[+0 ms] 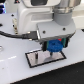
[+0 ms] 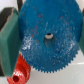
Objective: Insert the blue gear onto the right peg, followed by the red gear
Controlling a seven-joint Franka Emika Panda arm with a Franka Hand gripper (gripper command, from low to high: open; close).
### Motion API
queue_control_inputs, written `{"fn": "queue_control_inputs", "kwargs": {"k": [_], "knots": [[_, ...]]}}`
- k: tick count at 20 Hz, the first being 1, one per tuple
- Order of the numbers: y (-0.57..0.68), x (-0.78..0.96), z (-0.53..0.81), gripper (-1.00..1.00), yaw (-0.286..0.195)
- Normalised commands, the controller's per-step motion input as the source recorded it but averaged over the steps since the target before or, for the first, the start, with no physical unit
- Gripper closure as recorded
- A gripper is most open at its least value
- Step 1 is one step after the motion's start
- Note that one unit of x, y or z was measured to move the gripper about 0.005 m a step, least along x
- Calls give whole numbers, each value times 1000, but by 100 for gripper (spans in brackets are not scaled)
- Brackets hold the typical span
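Toothed blue gear lies flat; smaller red gear just beside.

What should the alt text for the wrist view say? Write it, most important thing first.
A large blue gear with a small centre hole fills most of the frame, held between green gripper pads. A smaller red gear shows at its edge, partly covered by it, on a white surface.

arm: white housing, grey joints | black cable | tool: grey body, green pads
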Motion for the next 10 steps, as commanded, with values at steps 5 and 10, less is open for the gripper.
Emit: {"fn": "queue_control_inputs", "kwargs": {"k": [5, 10], "knots": [[-38, 224, -50, 100, 0], [-66, 231, -101, 100, 0]]}}
